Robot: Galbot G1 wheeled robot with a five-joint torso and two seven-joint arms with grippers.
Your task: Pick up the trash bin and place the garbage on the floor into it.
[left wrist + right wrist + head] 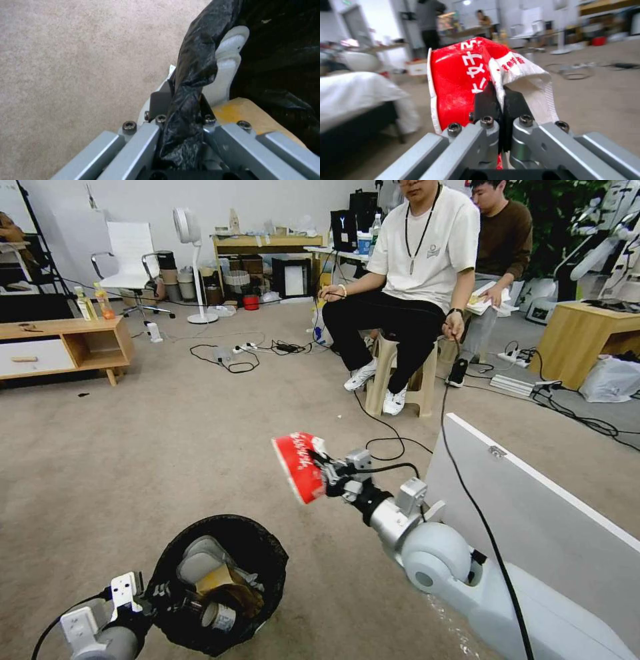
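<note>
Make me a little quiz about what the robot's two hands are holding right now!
1. True or false: the right gripper is pinching the red-and-white packet in the air, off the floor.
2. What does the left gripper hold? A) a bottle B) the rim of the trash bin with its black bag C) nothing
3. Fill in: the packet is held above and to the robot's ____ of the bin's opening.

Key
1. True; the right wrist view shows the fingers closed on the packet.
2. B; the left wrist view shows the black bag clamped between the fingers.
3. right
</note>
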